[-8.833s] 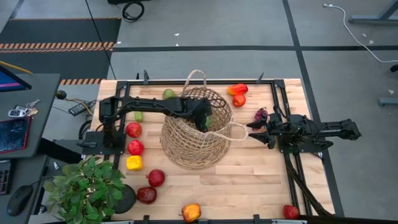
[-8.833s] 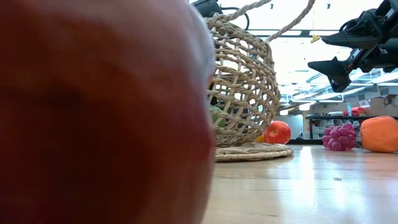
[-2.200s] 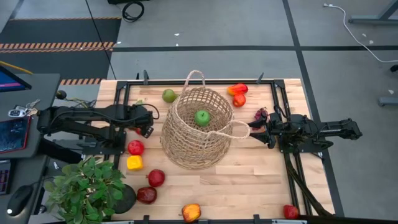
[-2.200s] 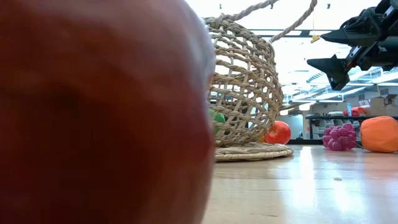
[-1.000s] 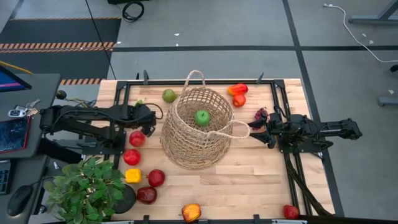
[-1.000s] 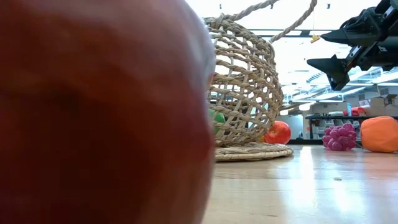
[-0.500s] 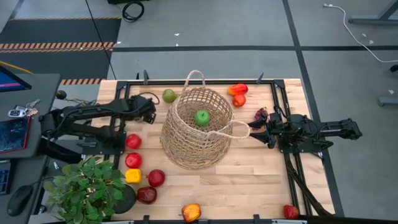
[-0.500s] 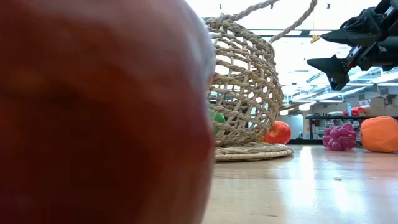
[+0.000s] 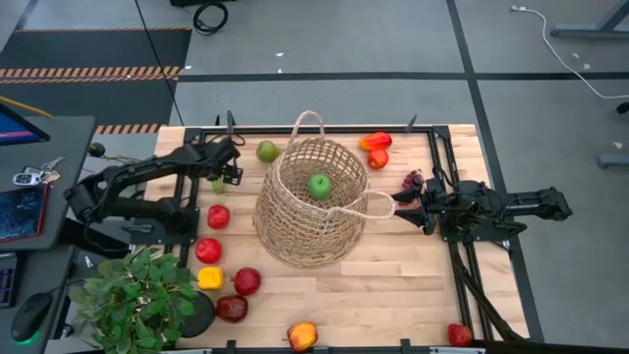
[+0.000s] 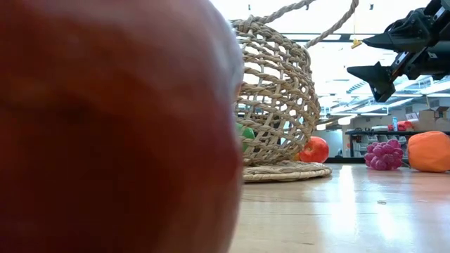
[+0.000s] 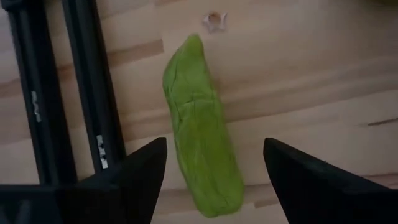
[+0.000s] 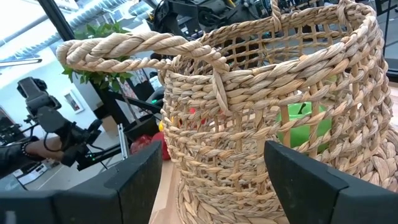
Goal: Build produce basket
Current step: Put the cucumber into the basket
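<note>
The tan wicker basket [image 9: 305, 202] stands upright at the table's middle with a green apple [image 9: 319, 185] inside it. A long green vegetable [image 11: 199, 149] lies flat on the wood at the far left. My left gripper [image 9: 225, 168] hangs over it, open, one finger on each side of it and apart from it. My right gripper [image 9: 397, 203] stands open to the right of the basket, just off its right loop handle [image 12: 124, 48], touching nothing. Loose produce lies around the basket: red fruits [image 9: 218, 216], a yellow one [image 9: 209, 277], purple grapes [image 9: 413, 181].
A green fruit [image 9: 266, 150] and red-orange ones [image 9: 374, 144] lie at the far edge. Dark red fruits [image 9: 239, 295] lie near the potted plant [image 9: 138, 295]. Black frame rails [image 11: 37, 93] run beside the green vegetable. A red fruit [image 10: 112, 126] blocks the low view's left half.
My left gripper has moved left, from over the basket to above the green vegetable. The right arm and the basket have stayed still.
</note>
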